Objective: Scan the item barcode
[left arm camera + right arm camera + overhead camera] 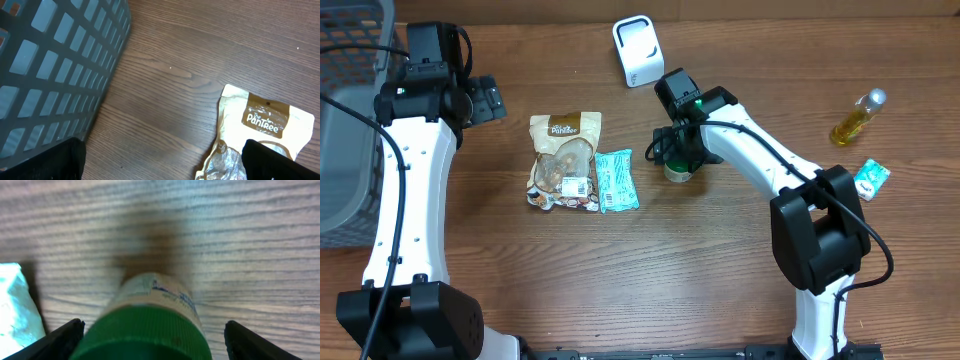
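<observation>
Brown wood-grain desk (620, 290) is carrying everything. Right hand (152, 340) is hanging over the jar (155, 292) at the centre of the overhead view. Its fingers (62, 340) are standing wide on either side of the green cap (145, 330) and gripping nothing. This is probably lining up a grasp, so the label's barcode can be turned toward the white boxy scanner (638, 50) at upper centre. Jar is standing upright, round and hard, with a pale label wrapping it. Just left, a crinkly teal packet (617, 180) and a glossy pouch (563, 160) are lying flat. Left hand (160, 172) is idling fully open and empty beside the grey lattice basket (50, 60).
</observation>
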{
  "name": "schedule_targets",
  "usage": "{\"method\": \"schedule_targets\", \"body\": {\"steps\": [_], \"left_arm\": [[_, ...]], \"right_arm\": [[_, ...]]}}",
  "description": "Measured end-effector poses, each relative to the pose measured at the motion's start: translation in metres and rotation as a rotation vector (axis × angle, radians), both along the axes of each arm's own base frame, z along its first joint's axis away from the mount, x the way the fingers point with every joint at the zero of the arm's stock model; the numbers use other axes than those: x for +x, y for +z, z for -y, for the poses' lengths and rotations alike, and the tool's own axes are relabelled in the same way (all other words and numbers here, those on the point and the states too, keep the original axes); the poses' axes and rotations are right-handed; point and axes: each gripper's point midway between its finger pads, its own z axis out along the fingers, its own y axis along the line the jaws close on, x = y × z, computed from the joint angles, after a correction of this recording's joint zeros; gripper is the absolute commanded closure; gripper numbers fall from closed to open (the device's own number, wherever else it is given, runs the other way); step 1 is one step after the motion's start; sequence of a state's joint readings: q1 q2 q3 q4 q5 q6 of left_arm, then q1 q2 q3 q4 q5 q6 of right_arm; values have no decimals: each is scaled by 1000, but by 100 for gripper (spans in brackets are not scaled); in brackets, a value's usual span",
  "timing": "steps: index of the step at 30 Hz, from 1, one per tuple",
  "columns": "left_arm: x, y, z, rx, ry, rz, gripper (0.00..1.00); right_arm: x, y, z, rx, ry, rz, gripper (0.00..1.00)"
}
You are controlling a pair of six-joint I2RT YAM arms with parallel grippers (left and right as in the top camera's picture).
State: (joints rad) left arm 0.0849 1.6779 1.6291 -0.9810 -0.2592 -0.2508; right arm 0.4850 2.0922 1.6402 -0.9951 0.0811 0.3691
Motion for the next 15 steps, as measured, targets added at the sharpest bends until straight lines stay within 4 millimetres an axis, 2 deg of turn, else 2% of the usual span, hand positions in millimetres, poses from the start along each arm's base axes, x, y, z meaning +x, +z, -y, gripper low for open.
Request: {"method": "schedule_targets", "body": {"steps": [3, 10, 15], "left_arm": [[0, 0, 0, 0, 0, 0, 1], [0, 0, 0, 0, 0, 0, 1], [0, 0, 0, 0, 0, 0, 0]], "right_arm": [[1, 0, -1, 4, 15, 5, 21], [11, 3, -7, 25, 33, 46, 24], [5, 1, -5, 9, 52, 23, 28]]}}
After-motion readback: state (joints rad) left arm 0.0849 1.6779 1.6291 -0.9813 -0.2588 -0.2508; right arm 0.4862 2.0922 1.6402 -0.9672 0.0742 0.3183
